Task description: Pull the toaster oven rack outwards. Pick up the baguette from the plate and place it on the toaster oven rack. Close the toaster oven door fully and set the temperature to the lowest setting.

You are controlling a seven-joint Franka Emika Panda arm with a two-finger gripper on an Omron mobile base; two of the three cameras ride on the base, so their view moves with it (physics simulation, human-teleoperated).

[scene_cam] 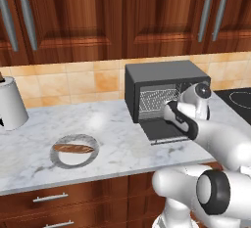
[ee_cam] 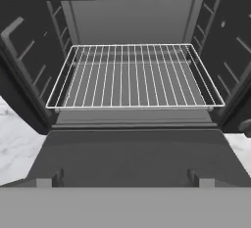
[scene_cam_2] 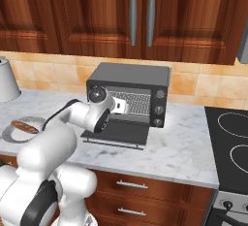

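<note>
The gripper [scene_cam_2: 121,106], jaws spread wide and empty, faced the toaster oven rack [ee_cam: 135,77] straight ahead, its front edge lying crosswise above the lowered toaster oven door [ee_cam: 132,156].

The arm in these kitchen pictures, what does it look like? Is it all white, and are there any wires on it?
The arm is made of smooth, rounded glossy white shells joined by dark grey to black rings at the joints. A round dark disc with a pale centre caps one joint. The hand end is a small white block. The tool's two finger tips are small and dark grey. A thin black band, not a wire, arcs along the forearm. A small dark marking shows on the base.
</note>
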